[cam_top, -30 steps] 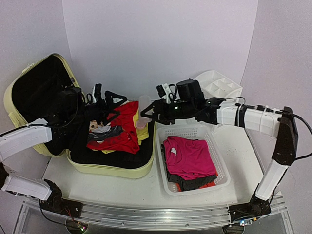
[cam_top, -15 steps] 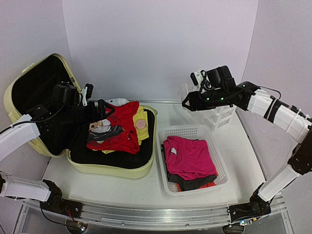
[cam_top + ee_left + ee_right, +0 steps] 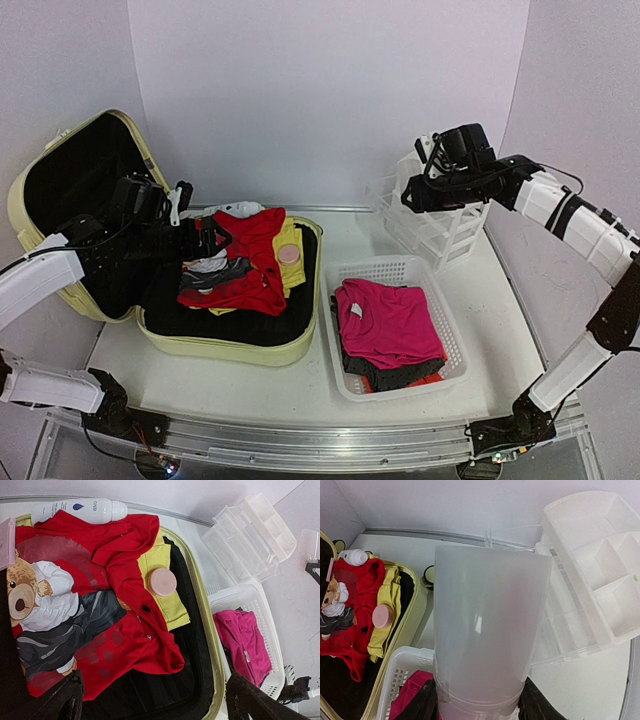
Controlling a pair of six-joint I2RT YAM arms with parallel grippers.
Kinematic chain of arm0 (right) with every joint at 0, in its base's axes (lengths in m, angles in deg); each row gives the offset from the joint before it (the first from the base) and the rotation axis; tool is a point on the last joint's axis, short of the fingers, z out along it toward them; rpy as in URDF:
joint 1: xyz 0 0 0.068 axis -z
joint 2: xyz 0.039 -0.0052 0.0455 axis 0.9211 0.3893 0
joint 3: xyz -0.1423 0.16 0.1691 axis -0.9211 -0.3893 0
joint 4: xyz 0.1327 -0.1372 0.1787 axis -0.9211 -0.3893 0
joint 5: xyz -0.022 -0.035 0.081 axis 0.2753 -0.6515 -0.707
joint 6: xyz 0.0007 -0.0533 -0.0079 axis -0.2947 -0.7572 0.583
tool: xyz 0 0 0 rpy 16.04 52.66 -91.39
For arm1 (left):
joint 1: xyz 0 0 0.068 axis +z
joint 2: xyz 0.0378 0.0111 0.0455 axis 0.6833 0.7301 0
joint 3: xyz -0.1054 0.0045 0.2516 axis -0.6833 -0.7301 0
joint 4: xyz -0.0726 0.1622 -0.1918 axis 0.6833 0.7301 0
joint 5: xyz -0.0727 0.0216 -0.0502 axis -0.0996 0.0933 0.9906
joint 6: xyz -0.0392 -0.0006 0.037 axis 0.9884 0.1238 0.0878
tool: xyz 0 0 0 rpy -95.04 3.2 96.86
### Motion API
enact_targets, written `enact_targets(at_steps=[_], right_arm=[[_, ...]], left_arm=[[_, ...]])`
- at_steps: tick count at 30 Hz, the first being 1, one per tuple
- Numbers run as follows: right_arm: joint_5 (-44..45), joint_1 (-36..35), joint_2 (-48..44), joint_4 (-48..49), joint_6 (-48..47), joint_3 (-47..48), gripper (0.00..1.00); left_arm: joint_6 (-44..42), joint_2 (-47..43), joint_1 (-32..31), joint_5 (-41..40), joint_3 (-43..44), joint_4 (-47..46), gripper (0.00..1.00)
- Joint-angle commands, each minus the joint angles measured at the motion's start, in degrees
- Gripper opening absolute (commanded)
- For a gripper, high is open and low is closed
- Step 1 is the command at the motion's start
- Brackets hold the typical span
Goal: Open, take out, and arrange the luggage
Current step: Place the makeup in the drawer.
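The luggage, a pale yellow-green suitcase (image 3: 235,347), lies open at the left with its black-lined lid (image 3: 75,185) leaning back. Inside are a red teddy-bear shirt (image 3: 40,600), a yellow garment (image 3: 162,575), a round pink jar (image 3: 162,582) and a white bottle (image 3: 77,509). My left gripper (image 3: 197,236) hovers open and empty over these clothes (image 3: 155,700). My right gripper (image 3: 412,197) is shut on a translucent plastic tube (image 3: 490,625), held beside the white drawer organizer (image 3: 600,570); it grips the tube's base (image 3: 477,707).
A white mesh basket (image 3: 428,268) with a magenta shirt (image 3: 388,322) over dark clothes stands right of the suitcase. The drawer organizer (image 3: 440,230) stands at the back right against the wall.
My right arm has swung from over the suitcase to the back right, carrying the translucent tube to the organizer. My left gripper has drawn back slightly over the clothes.
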Motion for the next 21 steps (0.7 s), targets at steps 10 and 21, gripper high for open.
enact_targets(at_steps=[10, 21], right_arm=[[7.58, 2.25, 1.42, -0.07, -3.93, 4.92, 0.3], [12.36, 3.04, 5.11, -0.5, -7.3, 8.93, 0.3]], left_arm=[[-1.59, 0.08, 0.09, -1.2, 2.88, -0.32, 1.0], [-1.42, 0.34, 0.08, -0.87, 2.8, 0.05, 1.0]])
